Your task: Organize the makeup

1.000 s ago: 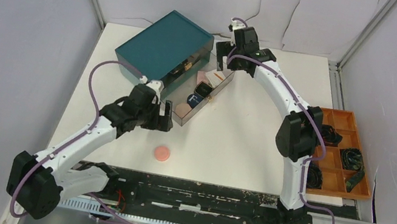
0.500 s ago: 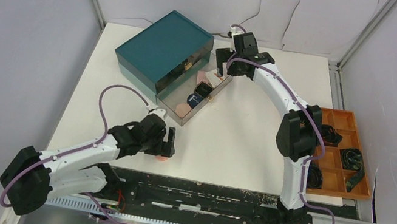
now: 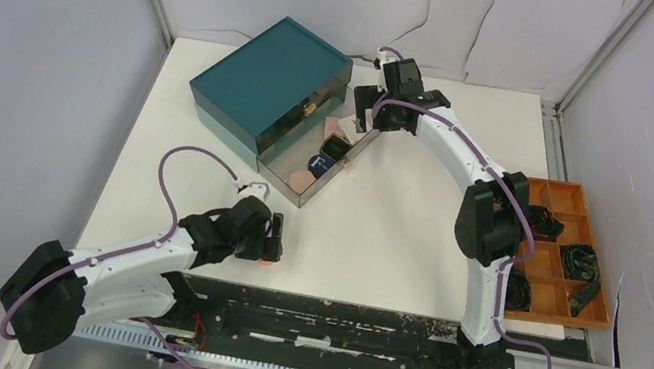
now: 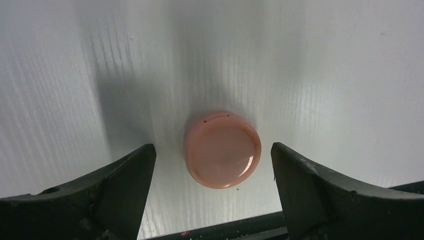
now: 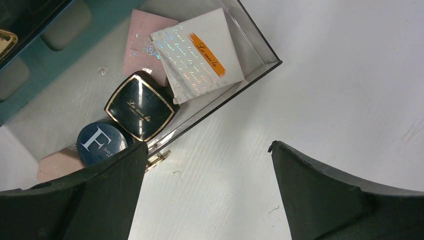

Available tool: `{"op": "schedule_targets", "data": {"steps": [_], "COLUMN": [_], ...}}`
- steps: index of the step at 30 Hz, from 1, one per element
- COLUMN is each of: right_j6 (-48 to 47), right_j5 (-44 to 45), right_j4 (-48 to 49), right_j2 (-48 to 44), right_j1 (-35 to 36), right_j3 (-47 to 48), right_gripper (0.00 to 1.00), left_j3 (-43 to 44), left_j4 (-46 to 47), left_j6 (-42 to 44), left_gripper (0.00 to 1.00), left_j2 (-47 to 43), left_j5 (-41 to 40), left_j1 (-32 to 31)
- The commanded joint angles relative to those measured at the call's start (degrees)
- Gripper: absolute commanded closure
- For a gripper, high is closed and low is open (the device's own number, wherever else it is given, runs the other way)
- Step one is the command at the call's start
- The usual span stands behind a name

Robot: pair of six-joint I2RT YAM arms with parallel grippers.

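A pink round disc point(image 4: 222, 149) lies on the white table near the front edge. My left gripper point(image 4: 211, 165) is open and low over it, one finger on each side, not touching. In the top view the left gripper point(image 3: 268, 241) covers most of the disc. My right gripper point(image 3: 362, 113) is open and empty above the far end of the clear drawer point(image 5: 225, 96). The drawer holds a black square compact point(image 5: 141, 111), a pink square point(image 5: 145, 42), a white pad point(image 5: 197, 52), a dark-blue "F" tin point(image 5: 100, 142) and a beige disc point(image 5: 57, 167).
The teal drawer box point(image 3: 270, 83) stands at the back left with the clear drawer point(image 3: 284, 172) pulled out toward the middle. An orange compartment tray point(image 3: 560, 251) with dark bundles sits at the right edge. A black rail point(image 3: 331, 312) runs along the table's front.
My left gripper has moved from the drawer's near end back to the front of the table and come down around the pink disc. My right gripper has shifted slightly over the drawer's far end.
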Motion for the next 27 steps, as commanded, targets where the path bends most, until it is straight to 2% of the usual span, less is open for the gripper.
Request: {"op": "schedule_targets", "data": {"steps": [1,9,20,27], "right_j6": [0.0,-0.7,0.3,0.3], "right_j5": [0.2,0.8,-0.3,-0.7], "right_j4": [1.5,1.5,2.4,2.5], "right_j2": [-3.8,-4.6,-4.3,-4.1], "right_j1": [-0.2,-0.2,-0.2,-0.5], "right_j3": [-0.4,-2.1,-4.1,-3.9], "right_gripper": [0.0,0.0,0.0,0.0], "left_j3": [0.8,1.7,1.7,4.5], "left_j4": [2.6,3.1,-5.2,-6.1], "left_j6": [-2.4,-2.7,-10.2,-9.5], "left_gripper": [0.07,0.09,0.12,0.13], "left_j2": [4.6,8.1,3.5,10.2], "left_j5": [-0.5,1.4,-0.1,-1.0], "left_j1": [-0.8,-3.0,-7.5,-7.5]}}
